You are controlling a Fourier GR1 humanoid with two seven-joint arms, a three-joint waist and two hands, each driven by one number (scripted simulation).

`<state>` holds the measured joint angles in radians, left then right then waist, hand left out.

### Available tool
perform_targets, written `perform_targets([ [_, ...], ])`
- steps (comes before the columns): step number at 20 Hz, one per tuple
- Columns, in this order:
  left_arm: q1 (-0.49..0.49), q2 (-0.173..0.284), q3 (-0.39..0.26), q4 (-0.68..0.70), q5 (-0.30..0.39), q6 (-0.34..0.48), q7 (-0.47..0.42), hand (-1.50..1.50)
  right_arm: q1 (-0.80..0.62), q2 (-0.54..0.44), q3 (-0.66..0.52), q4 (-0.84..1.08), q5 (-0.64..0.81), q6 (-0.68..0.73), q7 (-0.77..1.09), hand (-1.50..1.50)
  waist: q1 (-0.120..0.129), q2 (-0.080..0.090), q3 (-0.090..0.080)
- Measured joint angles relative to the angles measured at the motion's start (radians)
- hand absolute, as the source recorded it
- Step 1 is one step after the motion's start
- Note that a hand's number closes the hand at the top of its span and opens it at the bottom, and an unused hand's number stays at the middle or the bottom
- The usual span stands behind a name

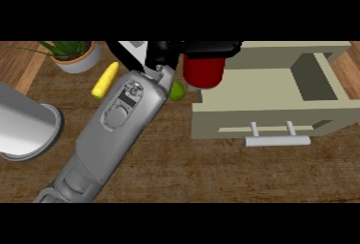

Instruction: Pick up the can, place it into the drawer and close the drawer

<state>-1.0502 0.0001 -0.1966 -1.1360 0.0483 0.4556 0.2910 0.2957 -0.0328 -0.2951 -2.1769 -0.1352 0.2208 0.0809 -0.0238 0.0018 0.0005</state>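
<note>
A red can [204, 72] hangs upright at the top middle of the head view, with my left hand [199, 48] shut on its top; the black fingers hide its upper end. The can sits over the left rim of the open beige drawer [262, 90], whose inside shows nothing in it. The drawer's front panel carries a pale bar handle [277, 140] and faces the view's lower edge. My grey forearm [116, 124] runs up from the lower left corner. My right hand shows nowhere.
A green lime [177, 92] lies just left of the drawer, partly behind my wrist. A yellow corn cob [106, 80] and a potted plant [75, 56] stand at the upper left. A large metal pot [26, 125] fills the left edge.
</note>
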Motion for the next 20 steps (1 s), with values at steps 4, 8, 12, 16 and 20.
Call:
perform_targets([
  [4,-0.130,0.000,-0.004,0.130,0.038,0.041,-0.008,1.50,0.003,0.007,0.008,-0.009,0.010,0.002,0.002,-1.50,-0.006,0.002,0.000],
  [8,-0.215,0.000,-0.027,0.225,0.082,0.066,-0.016,1.50,-0.004,-0.004,-0.012,-0.006,-0.008,0.008,0.014,-1.50,-0.008,0.002,0.000],
  [12,-0.294,0.000,-0.061,0.343,0.140,0.098,-0.050,1.50,-0.034,0.006,0.013,-0.011,0.019,-0.009,0.034,-1.50,-0.018,0.005,0.001],
  [16,-0.358,0.000,-0.067,0.452,0.188,0.090,-0.091,1.50,-0.037,0.004,0.015,-0.012,0.018,-0.004,0.038,-1.50,-0.024,0.007,0.001],
  [20,-0.402,0.000,-0.112,0.533,0.238,0.106,-0.121,1.50,-0.045,0.007,0.026,-0.011,0.025,-0.005,0.044,-1.50,-0.035,0.009,0.001],
])
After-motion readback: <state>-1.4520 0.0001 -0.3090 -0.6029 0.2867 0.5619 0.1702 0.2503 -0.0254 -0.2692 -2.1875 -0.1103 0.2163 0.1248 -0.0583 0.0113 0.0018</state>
